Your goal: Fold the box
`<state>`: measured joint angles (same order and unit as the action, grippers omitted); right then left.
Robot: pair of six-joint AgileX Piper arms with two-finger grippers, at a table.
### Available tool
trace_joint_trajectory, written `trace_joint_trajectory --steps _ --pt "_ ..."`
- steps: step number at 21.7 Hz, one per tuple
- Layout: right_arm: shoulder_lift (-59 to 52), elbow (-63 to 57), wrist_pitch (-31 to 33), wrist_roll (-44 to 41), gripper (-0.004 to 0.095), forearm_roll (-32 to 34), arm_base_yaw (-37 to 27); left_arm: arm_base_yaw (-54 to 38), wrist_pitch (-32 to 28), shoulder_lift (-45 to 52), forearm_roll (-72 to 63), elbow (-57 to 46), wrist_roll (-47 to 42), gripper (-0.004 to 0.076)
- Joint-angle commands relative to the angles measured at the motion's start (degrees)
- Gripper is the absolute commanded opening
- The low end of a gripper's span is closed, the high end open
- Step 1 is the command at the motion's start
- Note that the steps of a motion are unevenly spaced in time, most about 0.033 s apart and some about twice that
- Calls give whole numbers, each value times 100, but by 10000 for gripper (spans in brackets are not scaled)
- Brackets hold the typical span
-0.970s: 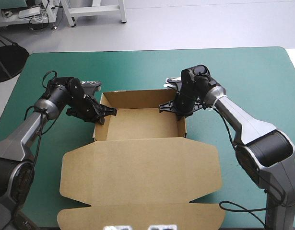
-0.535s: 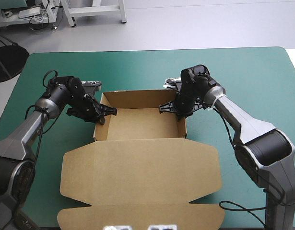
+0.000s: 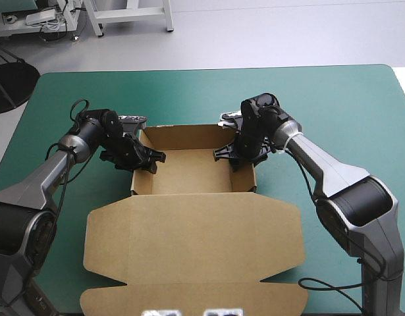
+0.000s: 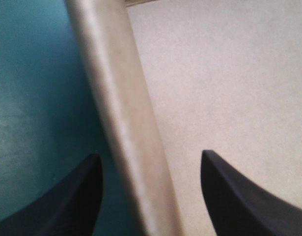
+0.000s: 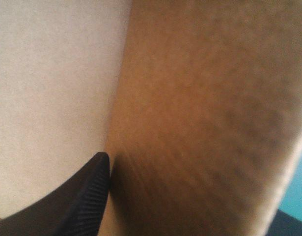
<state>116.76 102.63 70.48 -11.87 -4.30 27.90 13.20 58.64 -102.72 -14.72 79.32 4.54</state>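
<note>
The brown box [image 3: 189, 172] stands as an open tray in the middle of the table, its walls raised and its lid [image 3: 189, 230] lying flat toward the front edge. My left gripper [image 3: 151, 158] is open astride the tray's left wall [image 4: 126, 123], one black finger [image 4: 67, 196] outside over the cover and the other finger [image 4: 239, 196] inside over the floor. My right gripper [image 3: 227, 153] is open at the right wall [image 5: 200, 113]. Its inner finger [image 5: 82, 196] lies against the board; the outer one barely shows.
The teal-green cover [image 3: 334, 105] stretches beyond the tray's far wall and out to both sides. The flat lid and its front flap [image 3: 189, 296] reach almost to the table's near edge.
Both grippers were shut on the side walls earlier and now stand open. The left one has shifted slightly inward over the tray, and the walls stay upright.
</note>
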Motion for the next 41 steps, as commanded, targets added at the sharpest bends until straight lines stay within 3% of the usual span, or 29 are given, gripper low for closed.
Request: trace_joint_trajectory --steps 1,19,24,32,35,38,40,41 --pt "-239 110 108 41 522 115 -4 52 -193 253 -201 125 -4 519" --pt "-453 527 108 106 523 335 -4 52 263 337 -189 992 -15 519" --pt "-473 1059 108 106 523 335 -4 52 702 337 -167 1581 -15 519" --pt "-682 1736 108 106 523 903 -4 52 1519 337 334 2939 -26 519" --pt "-692 1736 108 106 523 851 -4 52 1517 391 326 3042 -37 519" --pt "-822 1736 108 106 523 932 -4 52 1517 624 352 3042 -50 468" --pt "-939 1736 108 122 523 1178 -4 52 1517 926 352 3042 -50 375" --pt "-986 1736 108 122 518 1358 -4 52 1517 1164 352 3042 -37 277"
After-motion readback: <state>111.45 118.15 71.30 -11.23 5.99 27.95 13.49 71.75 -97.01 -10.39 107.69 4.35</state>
